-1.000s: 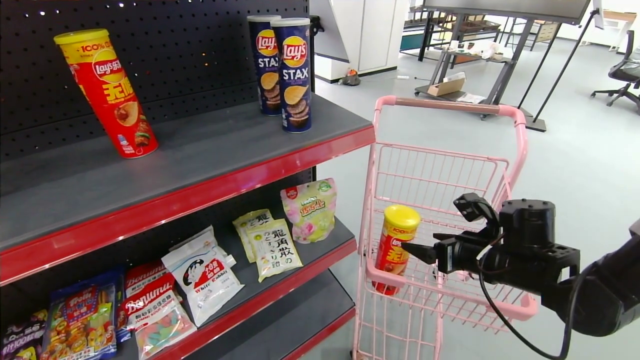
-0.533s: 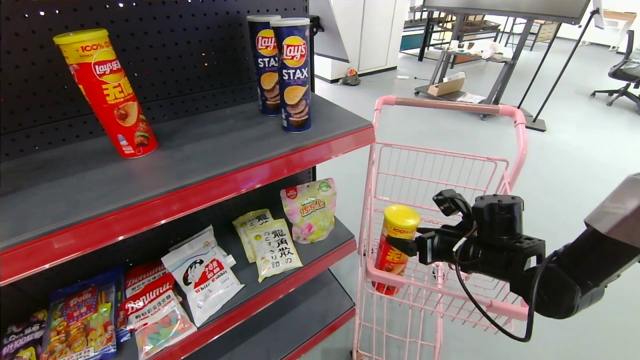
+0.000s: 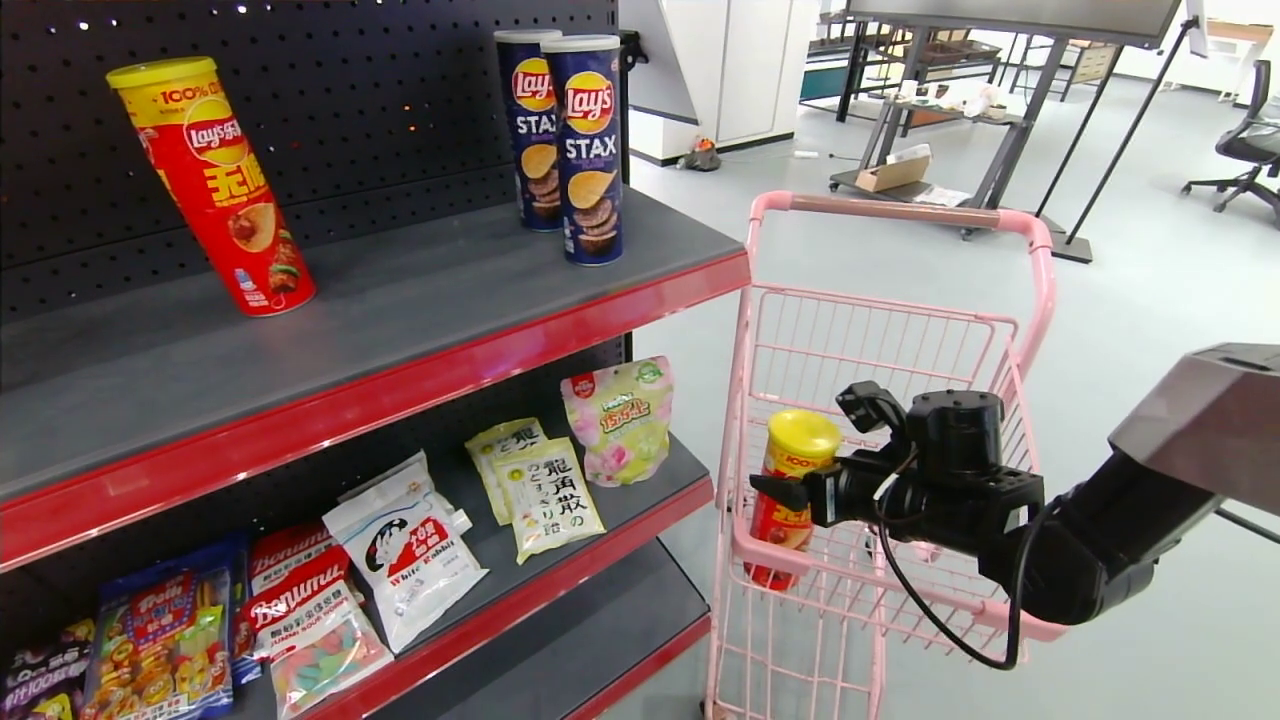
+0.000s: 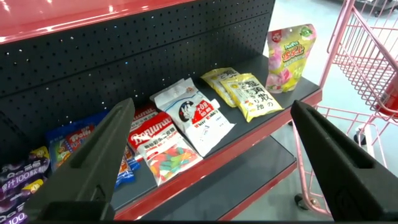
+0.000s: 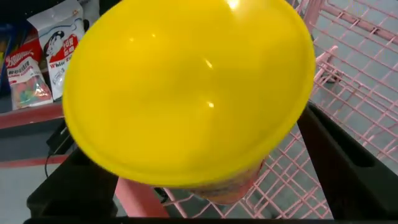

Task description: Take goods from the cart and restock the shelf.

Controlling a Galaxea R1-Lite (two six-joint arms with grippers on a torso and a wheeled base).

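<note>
**Workpiece.** The red can is standing in the cart, in the basket corner nearest the shelf. It is sitting between the fingers of the right gripper.

**Gripper state.**
- The right gripper is reaching in at a downward slant. Its jaws are spread, with one finger passing on each side of the can just below the yellow lid. It appears to be straddling the can rather than squeezing it, and firm contact is not visible.
- The left gripper is hanging wide open and holding nothing. It is facing the snack bags on a lower shelf level.

**Procedure (judgement).**
1. Centre the can between the fingers before closing.
2. Close on the body under the lid, not on the lid itself.
3. Apply moderate force only, since the tube is probably thin-walled.
4. Lift straight up until the base is clearing the basket rim.
5. Only then swing toward the shelf, which is lying off the fingertips' left side.

**Orientation.** The can's long axis is running near vertical and crossing the fingers at a slant. The lid is pointing up and the base is pointing down. Keeping this axis upright is advisable when setting the can near the matching can on the top level.
</note>
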